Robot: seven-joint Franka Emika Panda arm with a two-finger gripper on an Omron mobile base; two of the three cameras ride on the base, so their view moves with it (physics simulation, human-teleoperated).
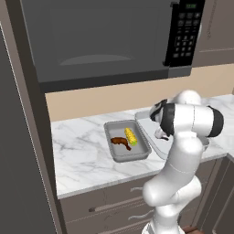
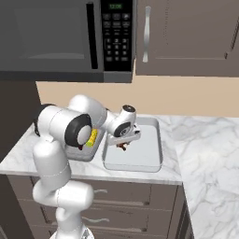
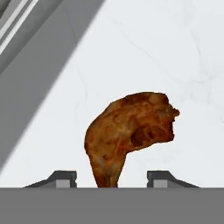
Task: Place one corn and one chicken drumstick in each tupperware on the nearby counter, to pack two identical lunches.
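Note:
My gripper (image 2: 124,143) hovers low over the larger pale tupperware (image 2: 142,156), near its left side. In the hand view the gripper (image 3: 112,177) is open. A brown chicken drumstick (image 3: 131,131) lies between the fingertips (image 3: 65,177) with its thin end toward me, and a gap shows on each side of it. That same drumstick (image 2: 123,147) shows just under the hand. The smaller mid-grey tupperware (image 1: 132,156) sits to the left on the counter (image 1: 82,151). It holds one corn (image 1: 131,136) and another drumstick (image 1: 120,141).
A dark microwave (image 1: 100,36) hangs above the counter, with wall cabinets (image 2: 186,37) to its right. A tall grey panel (image 1: 18,160) stands at the counter's left end. Drawer fronts with bar handles (image 2: 126,203) run below. Marble worktop (image 2: 210,149) stretches to the right of the trays.

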